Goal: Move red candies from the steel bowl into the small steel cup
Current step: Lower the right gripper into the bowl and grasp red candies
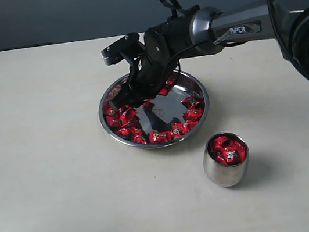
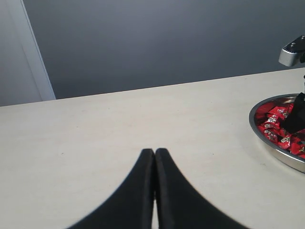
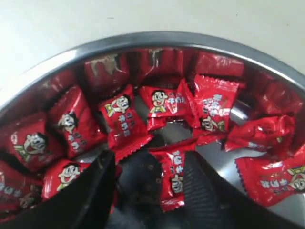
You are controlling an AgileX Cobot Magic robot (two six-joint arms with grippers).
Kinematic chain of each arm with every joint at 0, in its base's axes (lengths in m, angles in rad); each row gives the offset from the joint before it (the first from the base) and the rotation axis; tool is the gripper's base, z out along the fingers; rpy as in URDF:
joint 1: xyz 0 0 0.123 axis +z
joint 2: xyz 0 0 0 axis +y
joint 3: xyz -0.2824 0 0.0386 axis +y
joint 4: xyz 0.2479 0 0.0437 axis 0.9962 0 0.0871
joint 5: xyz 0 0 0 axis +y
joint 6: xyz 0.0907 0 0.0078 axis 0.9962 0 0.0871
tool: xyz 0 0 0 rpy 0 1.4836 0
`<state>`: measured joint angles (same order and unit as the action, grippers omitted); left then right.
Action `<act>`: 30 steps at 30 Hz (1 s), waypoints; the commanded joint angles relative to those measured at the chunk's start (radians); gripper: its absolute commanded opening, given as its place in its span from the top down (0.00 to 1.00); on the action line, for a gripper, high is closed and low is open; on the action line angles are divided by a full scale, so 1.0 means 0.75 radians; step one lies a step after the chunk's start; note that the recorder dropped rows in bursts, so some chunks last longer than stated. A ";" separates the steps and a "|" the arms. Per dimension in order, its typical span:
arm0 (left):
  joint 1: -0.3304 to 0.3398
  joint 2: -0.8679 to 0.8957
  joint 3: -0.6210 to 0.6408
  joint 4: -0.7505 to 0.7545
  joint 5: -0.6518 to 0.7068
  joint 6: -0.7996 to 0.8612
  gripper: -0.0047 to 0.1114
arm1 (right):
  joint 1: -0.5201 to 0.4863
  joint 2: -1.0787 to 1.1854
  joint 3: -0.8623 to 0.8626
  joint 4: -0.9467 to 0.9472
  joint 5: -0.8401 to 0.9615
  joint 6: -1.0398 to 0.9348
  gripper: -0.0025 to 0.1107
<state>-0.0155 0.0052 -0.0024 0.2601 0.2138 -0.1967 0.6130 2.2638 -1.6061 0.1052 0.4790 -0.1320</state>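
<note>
Now the right pincer [image 1: 126, 101] is down inside the steel bowl [image 1: 165, 112], jaws partly open, one of the red candies [image 3: 172, 179] lying between its fingers. More candies ring the dish. Near the bowl, the small steel cup [image 1: 226, 170] stands upright, holding several red sweets. Over the bench [image 1: 45, 168], the left pincer [image 2: 155, 160] is pinched tight, empty.

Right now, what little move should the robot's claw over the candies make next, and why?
Probably close the right gripper. Its jaws stand open, low in the steel bowl, and one red candy lies between them, ready to pinch.
</note>
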 commanded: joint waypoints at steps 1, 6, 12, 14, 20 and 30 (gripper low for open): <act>-0.009 -0.007 0.003 -0.005 -0.008 -0.005 0.96 | -0.010 -0.003 -0.009 -0.052 0.007 0.003 0.58; -0.009 -0.007 0.003 -0.005 -0.008 -0.005 0.96 | -0.010 -0.003 -0.009 -0.133 0.007 0.003 0.58; -0.009 -0.007 0.003 -0.005 -0.008 -0.005 0.96 | -0.010 -0.003 -0.009 -0.163 0.007 0.003 0.58; -0.009 -0.007 0.003 -0.005 -0.008 -0.005 0.96 | -0.010 -0.003 -0.009 -0.163 0.007 0.003 0.59; -0.009 -0.007 0.003 -0.005 -0.008 -0.005 0.96 | -0.010 -0.003 -0.009 -0.161 0.007 0.003 0.76; -0.009 -0.007 0.003 -0.005 -0.008 -0.005 0.96 | -0.018 -0.003 -0.009 -0.161 0.036 0.019 0.60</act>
<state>-0.0155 0.0052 -0.0024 0.2601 0.2138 -0.1967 0.6112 2.2638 -1.6061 -0.0122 0.5010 -0.1203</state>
